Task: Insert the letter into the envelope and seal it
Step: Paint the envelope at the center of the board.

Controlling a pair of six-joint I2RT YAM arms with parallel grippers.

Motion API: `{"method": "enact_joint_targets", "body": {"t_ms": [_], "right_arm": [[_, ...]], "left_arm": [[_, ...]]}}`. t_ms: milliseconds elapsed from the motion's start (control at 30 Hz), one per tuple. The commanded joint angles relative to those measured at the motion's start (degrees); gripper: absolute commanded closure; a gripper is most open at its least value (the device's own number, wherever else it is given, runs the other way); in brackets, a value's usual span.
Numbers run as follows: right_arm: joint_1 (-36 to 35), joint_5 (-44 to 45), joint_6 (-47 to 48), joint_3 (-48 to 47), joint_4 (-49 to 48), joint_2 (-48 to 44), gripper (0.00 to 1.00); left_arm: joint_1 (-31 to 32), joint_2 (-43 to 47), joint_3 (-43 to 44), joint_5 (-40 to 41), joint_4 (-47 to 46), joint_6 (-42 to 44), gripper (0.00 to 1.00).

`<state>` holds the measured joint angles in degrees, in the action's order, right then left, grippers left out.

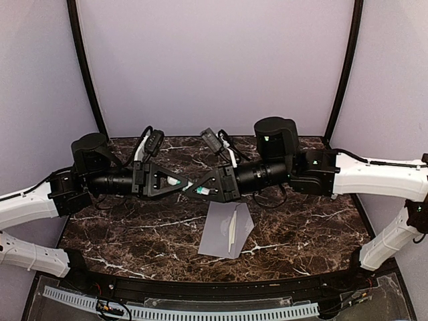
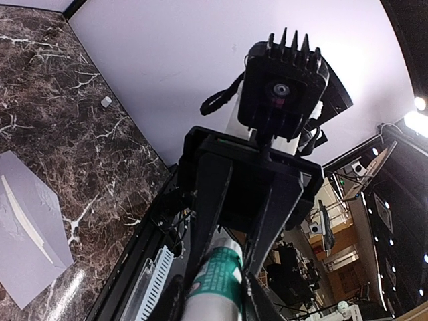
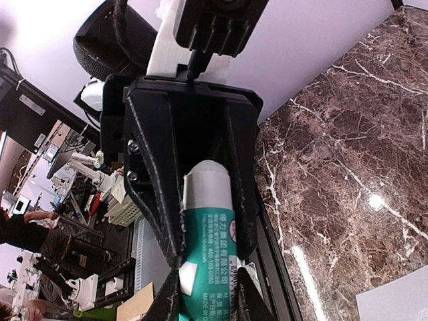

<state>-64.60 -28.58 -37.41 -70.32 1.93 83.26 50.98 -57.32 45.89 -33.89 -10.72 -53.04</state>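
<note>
A grey envelope (image 1: pixel 219 234) lies flat on the marble table, near the middle front. The letter (image 1: pixel 233 227), folded to a narrow pale strip, lies along it. Both show in the left wrist view, envelope (image 2: pixel 40 257) and strip (image 2: pixel 27 224). A green-and-white glue stick (image 1: pixel 186 184) is held in the air behind the envelope. My left gripper (image 1: pixel 176 181) is shut on its white cap end (image 2: pixel 217 294). My right gripper (image 1: pixel 198 190) is shut on its green body (image 3: pixel 207 267). The two grippers face each other tip to tip.
The dark marble table (image 1: pixel 134 234) has a raised black rim along its front (image 1: pixel 200 287). A white slotted cable duct (image 1: pixel 180 311) runs below it. Lilac walls close off the back and sides. A corner of the envelope (image 3: pixel 401 301) shows in the right wrist view.
</note>
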Motion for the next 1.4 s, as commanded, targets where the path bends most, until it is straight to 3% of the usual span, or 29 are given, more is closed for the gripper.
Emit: {"method": "enact_joint_targets", "body": {"t_ms": [0, 233, 467, 600, 767, 867, 967, 1367], "right_arm": [[0.0, -0.4, 1.2, -2.0, 1.3, 0.5, 1.0], [0.1, -0.3, 2.2, -2.9, 3.5, 0.9, 1.0], [0.0, 1.0, 2.3, -2.8, 3.6, 0.5, 1.0], [0.0, 1.7, 0.9, -0.9, 0.2, -0.7, 0.87], [-0.3, 6.8, -5.9, 6.2, -13.0, -4.5, 0.49], [-2.0, 12.0, -9.1, 9.1, -19.3, -5.8, 0.35], [-3.8, 17.1, -10.3, 9.9, -21.4, -6.1, 0.33], [-6.4, 23.6, -11.0, 9.0, -24.5, -5.1, 0.36]], "left_arm": [[0.0, 0.1, 1.1, -1.5, -2.0, 0.6, 0.77], [0.0, -0.3, 1.1, -2.1, -2.2, 0.6, 0.71], [0.0, -0.3, 1.1, -2.3, -2.2, 0.6, 0.88], [0.0, 0.3, 1.0, -1.2, -2.6, -0.1, 0.97], [0.0, 3.1, -2.1, 3.4, -9.9, -3.6, 1.0], [0.0, 4.2, -3.4, 6.6, -12.9, -4.5, 1.0], [0.1, 4.3, -3.6, 7.4, -14.5, -5.0, 1.0], [0.1, 4.3, -4.3, 7.8, -15.5, -6.3, 1.0]]}}
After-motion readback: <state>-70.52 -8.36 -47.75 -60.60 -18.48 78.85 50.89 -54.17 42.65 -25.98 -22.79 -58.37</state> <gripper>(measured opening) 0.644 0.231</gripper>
